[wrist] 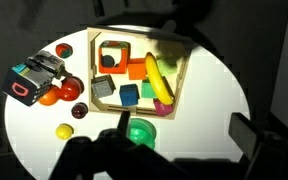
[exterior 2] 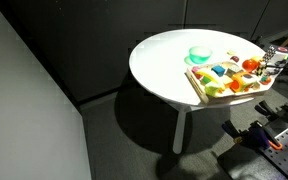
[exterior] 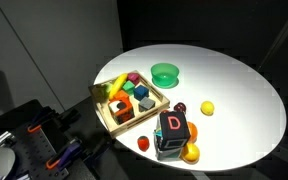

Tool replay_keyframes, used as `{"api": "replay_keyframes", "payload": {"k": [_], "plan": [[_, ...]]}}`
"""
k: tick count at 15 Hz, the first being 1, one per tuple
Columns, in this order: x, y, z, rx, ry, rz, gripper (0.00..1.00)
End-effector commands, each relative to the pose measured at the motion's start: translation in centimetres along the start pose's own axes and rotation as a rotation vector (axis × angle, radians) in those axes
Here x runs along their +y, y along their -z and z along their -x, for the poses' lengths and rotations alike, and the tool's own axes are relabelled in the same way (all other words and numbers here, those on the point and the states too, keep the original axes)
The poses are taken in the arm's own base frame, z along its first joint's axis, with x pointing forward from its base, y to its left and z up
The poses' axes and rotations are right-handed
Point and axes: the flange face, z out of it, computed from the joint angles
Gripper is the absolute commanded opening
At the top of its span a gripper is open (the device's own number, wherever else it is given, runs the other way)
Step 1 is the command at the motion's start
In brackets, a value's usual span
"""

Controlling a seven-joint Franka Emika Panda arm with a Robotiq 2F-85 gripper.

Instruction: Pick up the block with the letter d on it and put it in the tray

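Block with the letter d (exterior: 172, 126) beside tray (exterior: 102, 112) | arm (exterior: 34, 148) beyond table (exterior: 244, 90) edge | pincer (wrist: 174, 160) open, holding nothing

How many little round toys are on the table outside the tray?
6: a yellow one and a dark red one beyond the D block, a red one near the tray, two orange ones and a red-orange one beside the block. Others may hide behind it.

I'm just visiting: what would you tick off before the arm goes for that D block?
1. Block with the letter D in view, D showing: ok.
2. Space around it: not ok, orange toy close beside.
3. Room in tray: cannot tell, crowded with toys.
4. Gripper open: ok.
5. Green bowl off the block-to-tray path: ok.
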Motion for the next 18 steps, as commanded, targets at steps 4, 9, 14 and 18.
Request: {"api": "replay_keyframes", "payload": {"k": [4,9,14,18], "plan": [[4.1,0.1,-3.8,-0.054,-0.158,0.043,1.0],[7.7,-1.4,-5.8,-0.105,-0.219,0.011,1.0],[11.3,-3.8,-7.7,-0.148,-0.299,0.045,1.0],[14.3,-5.6,-9.1,-0.105,-0.341,0.115,1.0]]}}
